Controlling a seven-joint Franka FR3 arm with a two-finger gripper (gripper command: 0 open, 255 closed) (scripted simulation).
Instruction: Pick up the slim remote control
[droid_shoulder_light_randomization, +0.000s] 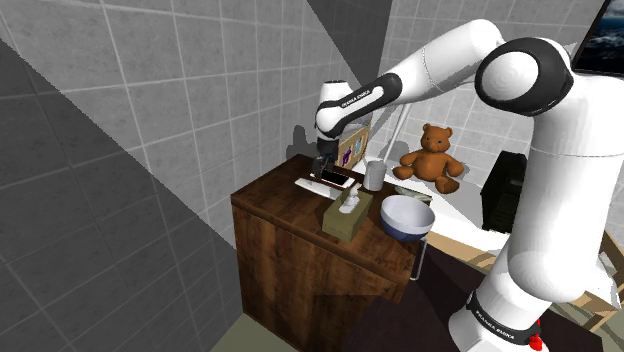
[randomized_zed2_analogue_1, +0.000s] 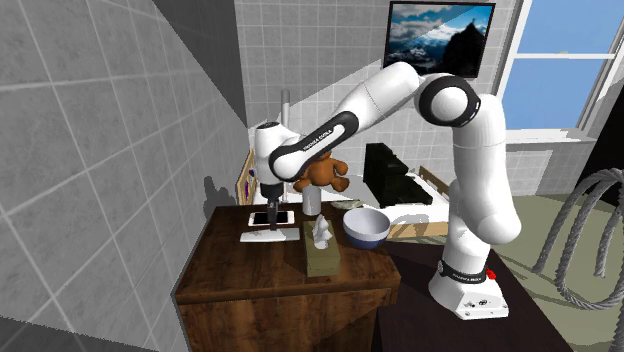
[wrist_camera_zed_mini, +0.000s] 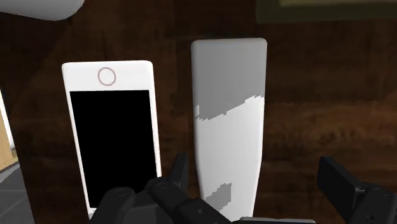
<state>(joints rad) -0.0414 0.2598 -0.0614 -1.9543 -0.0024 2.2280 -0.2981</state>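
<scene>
The slim remote control is a long white and grey bar lying flat on the dark wooden cabinet top. Beside it lies a white phone with a black screen. My gripper is open just above them; the remote's near end lies between the fingers, closer to one finger, and neither finger touches it. In the shoulder view the gripper points down over the remote and phone. The second exterior view has the gripper above the phone, with the remote nearer the camera.
On the cabinet also stand a tissue box, a white and blue bowl, a pale cup and a picture frame by the wall. A brown teddy bear sits behind. Tiled walls close in the far side.
</scene>
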